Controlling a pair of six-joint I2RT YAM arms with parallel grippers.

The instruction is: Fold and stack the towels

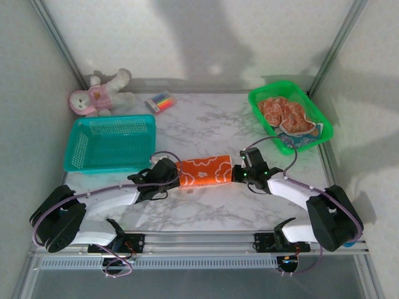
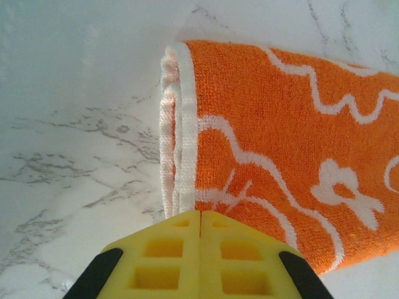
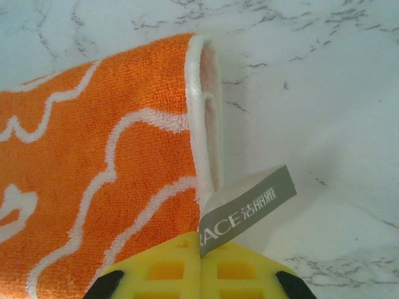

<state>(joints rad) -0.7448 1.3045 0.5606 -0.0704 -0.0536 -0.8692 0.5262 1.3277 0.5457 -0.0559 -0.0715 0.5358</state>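
orange towel lies mid-counter, folded into a long strip running left-right between the arms. left gripper is at its left end, right gripper at its right end.

left wrist view: left gripper has its jaws fully closed, tips meeting right at the towel's near corner, beside the white-bound layered edge. the corner looks pinched, but the bite itself sits under the fingers, so that's a judgement.

right wrist view: right gripper is also fully closed. the towel corner and its grey label run into the seam, which reads as a pinch on that corner.

why this hold: one corner per arm on the same long edge keeps the strip taut and the layers aligned, so both ends can be carried over together for the next fold. my read is mid-fold on the first towel, early in the task.

other towels sit crumpled in the green tray far right, not yet folded. teal basket on the left is well apart from the towel. likely the stack spot, can't confirm.

risk: thin cloth, shallow corner grips. a layer could slip out if the arms pull unevenly.
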